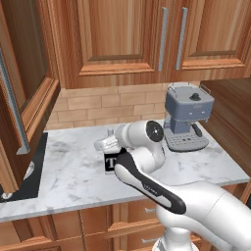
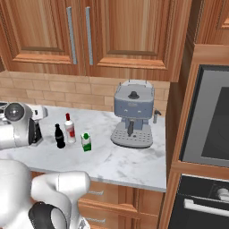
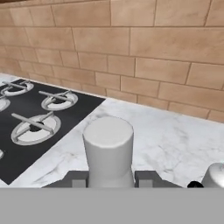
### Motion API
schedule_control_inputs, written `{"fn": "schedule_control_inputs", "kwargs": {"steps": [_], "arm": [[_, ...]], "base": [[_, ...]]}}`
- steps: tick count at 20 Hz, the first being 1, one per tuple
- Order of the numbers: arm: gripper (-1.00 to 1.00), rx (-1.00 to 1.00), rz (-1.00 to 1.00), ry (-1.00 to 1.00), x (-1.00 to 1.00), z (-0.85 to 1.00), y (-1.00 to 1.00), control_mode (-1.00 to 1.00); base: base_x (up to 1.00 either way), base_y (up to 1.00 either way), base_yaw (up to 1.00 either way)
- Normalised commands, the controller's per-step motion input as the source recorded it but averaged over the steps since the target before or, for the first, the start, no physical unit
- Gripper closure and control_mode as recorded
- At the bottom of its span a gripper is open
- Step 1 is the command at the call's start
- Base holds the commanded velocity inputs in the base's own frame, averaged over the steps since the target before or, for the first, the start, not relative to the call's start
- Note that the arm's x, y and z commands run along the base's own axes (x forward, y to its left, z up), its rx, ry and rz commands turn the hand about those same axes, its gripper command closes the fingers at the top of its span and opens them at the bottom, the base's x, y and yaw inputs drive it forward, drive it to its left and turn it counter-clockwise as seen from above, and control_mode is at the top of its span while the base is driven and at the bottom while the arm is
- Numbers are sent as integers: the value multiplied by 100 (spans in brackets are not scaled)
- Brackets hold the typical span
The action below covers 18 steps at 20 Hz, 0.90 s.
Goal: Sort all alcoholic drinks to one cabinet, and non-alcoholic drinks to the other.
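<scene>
Marble counter [image 1: 73, 166]: your gripper [image 3: 109, 178] is clamped on the square "T" bottle [image 1: 111, 163] by its neck.

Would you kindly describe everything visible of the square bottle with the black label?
The square bottle stands upright on the marble counter, mostly hidden behind the arm in the left base view; its black label with a white "T" shows. The hand view shows its pale cylindrical cap between the fingers, so the gripper appears shut on its neck.
</scene>
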Motion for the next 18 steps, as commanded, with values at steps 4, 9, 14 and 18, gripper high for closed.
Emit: {"fn": "schedule_control_inputs", "kwargs": {"steps": [4,9,14,18], "arm": [[100,0,0,0,-23,35,0,-100],[100,0,0,-1,-27,26,-1,-100],[100,0,0,-5,-39,23,-2,-100],[100,0,0,-6,-39,31,-7,-100]], "base": [[0,0,0],[0,0,0],[0,0,0],[0,0,0]]}}
